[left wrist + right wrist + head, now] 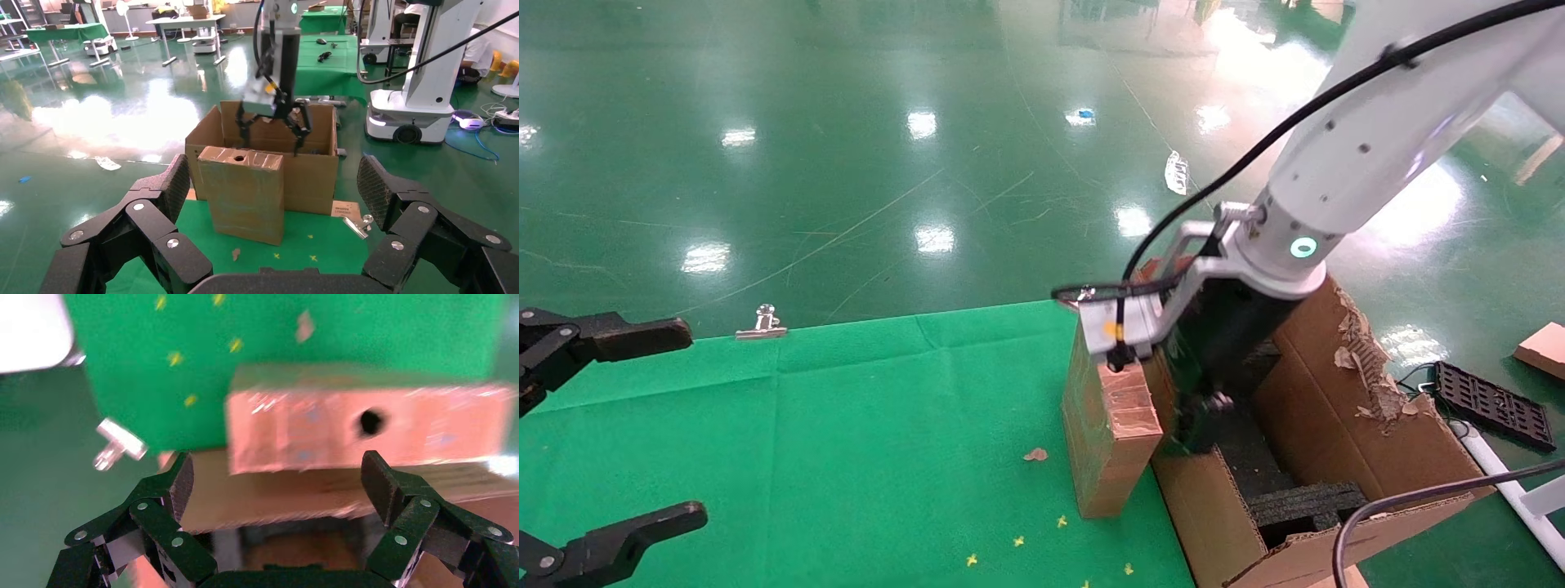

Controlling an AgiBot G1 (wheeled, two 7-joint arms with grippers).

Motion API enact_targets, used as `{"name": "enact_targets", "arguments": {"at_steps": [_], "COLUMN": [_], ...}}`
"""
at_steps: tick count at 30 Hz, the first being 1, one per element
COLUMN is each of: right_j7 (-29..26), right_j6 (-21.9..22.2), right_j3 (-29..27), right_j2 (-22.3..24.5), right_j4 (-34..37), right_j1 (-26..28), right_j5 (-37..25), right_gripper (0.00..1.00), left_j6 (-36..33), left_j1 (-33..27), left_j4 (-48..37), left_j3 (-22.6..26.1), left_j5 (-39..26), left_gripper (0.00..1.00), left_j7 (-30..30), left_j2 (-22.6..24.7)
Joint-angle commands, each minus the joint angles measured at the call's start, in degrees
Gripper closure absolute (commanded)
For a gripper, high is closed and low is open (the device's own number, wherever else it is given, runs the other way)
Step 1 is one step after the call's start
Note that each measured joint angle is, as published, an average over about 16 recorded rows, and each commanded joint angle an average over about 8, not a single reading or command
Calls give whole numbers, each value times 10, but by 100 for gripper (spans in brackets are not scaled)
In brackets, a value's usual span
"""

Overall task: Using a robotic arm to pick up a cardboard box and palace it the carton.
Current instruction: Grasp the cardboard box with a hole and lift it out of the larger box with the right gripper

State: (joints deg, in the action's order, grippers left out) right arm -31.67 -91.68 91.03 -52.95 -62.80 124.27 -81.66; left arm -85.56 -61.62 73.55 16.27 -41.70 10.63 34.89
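Head view: white-sleeved right robotic arm (1344, 163) hangs over large brown corrugated carton (1369, 408); slim brown cardboard box (1109, 425) stands upright just beside it. Left gripper (609, 425) idle, spread wide.
Left wrist view: right gripper (272, 125) above box, empty.
Right wrist view: fingers (174, 484) wide; advise centring on holed edge before closing.

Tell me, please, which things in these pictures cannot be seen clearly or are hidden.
- Right gripper: in the head view its fingertips are hard to make out.
- Carton: head view, the arm covers the far part of the inside; the bottom edge cuts off its near end.
- Cardboard box: right wrist view, blurred, so its surface detail is unreadable.
- Left gripper: head view, cut off by the left edge.
- Carton's printed label: left wrist view, too small to read.
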Motion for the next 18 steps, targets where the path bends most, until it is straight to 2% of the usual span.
{"name": "enact_targets", "arguments": {"at_steps": [1,5,10,18], "right_j7": [-6,-5,-23,-140], "right_j6": [0,3,10,19], "right_j3": [44,101,131,136], "right_j2": [-10,-29,-39,-68], "right_j4": [4,40,111,308], "right_j1": [16,42,60,43], "right_j5": [18,60,117,194], "right_gripper": [0,0,0,0], "left_j6": [0,0,0,0], "left_j1": [0,0,0,0], "left_j4": [0,0,0,0], "left_j3": [0,0,0,1], "left_j5": [0,0,0,1], "left_gripper": [0,0,0,0], "left_j7": [0,0,0,0], "left_j2": [0,0,0,0]}}
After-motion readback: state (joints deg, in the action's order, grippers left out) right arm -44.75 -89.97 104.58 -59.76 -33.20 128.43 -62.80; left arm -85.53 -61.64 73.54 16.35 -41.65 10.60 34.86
